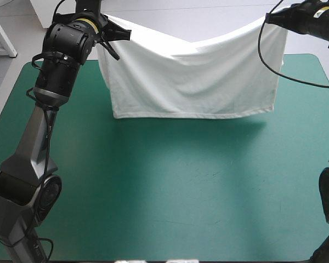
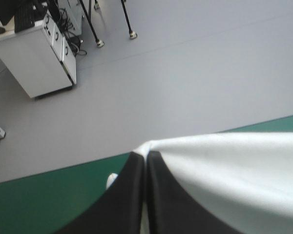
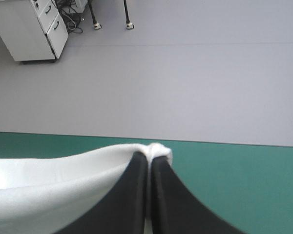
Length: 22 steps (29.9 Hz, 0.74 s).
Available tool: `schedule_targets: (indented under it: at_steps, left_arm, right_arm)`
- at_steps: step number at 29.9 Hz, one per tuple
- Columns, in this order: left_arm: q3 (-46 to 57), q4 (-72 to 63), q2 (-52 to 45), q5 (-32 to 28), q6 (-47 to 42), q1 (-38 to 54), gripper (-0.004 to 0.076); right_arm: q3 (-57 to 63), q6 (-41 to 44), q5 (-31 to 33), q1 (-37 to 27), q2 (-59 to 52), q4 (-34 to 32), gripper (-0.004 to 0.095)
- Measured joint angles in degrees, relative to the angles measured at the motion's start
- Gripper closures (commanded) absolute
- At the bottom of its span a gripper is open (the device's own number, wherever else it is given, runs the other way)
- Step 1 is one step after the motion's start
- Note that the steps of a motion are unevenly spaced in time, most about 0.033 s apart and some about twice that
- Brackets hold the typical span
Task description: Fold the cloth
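The smooth white T-shirt [image 1: 192,82] is being held sagging above the counter [image 1: 153,192], its top corners being pinched by the raised left jaws and right jaws.

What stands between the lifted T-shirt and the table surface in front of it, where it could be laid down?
Nothing visible does. The T-shirt hangs between the left claw and the right claw, each shut on one end of its upper edge. The teal-green cover in front of the lower hem shows no object.
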Motion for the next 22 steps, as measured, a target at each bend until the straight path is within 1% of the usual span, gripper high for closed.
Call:
schedule_targets:
  at_steps: [2,4,7,10,12,14,17,22]
  left_arm:
    - [-0.50,0.28,0.53,-1.45,-0.49,0.00,0.0733]
    - [-0.79,0.40,1.22,-1.51,-1.17,0.28,0.0733]
    - [-0.90,-1.25,3.27,-0.42,-2.38,1.74,0.0733]
    - [-0.92,-5.63,6.16,4.58,-2.82,3.69,0.0733]
    - [-0.92,-7.53,8.40,9.55,-2.75,4.33,0.0733]
    - [-0.86,-8.70,10.19,13.75,-2.44,4.39,0.0733]
    - [-0.20,-11.01,11.57,16.41,-2.16,4.34,0.0733]
    - [5.37,-12.74,10.80,16.47,-1.74,4.27,0.0733]
  right_arm:
    - [-2.63,0.00,-0.06,0.00,1.67,0.34,0.0925]
    - [-3.80,0.00,0.61,0.00,2.72,0.86,0.0925]
    - [-4.11,0.18,4.45,0.00,4.49,1.57,0.0925]
    - [-4.17,1.10,10.63,0.00,7.45,1.71,0.0925]
    - [-4.17,2.02,15.17,0.00,9.97,1.71,0.0925]
    - [-4.08,2.65,18.17,0.00,12.12,1.76,0.0925]
    - [-1.78,3.26,18.83,0.00,12.85,1.83,0.0925]
    - [9.81,3.44,18.65,0.00,9.22,2.12,0.0925]
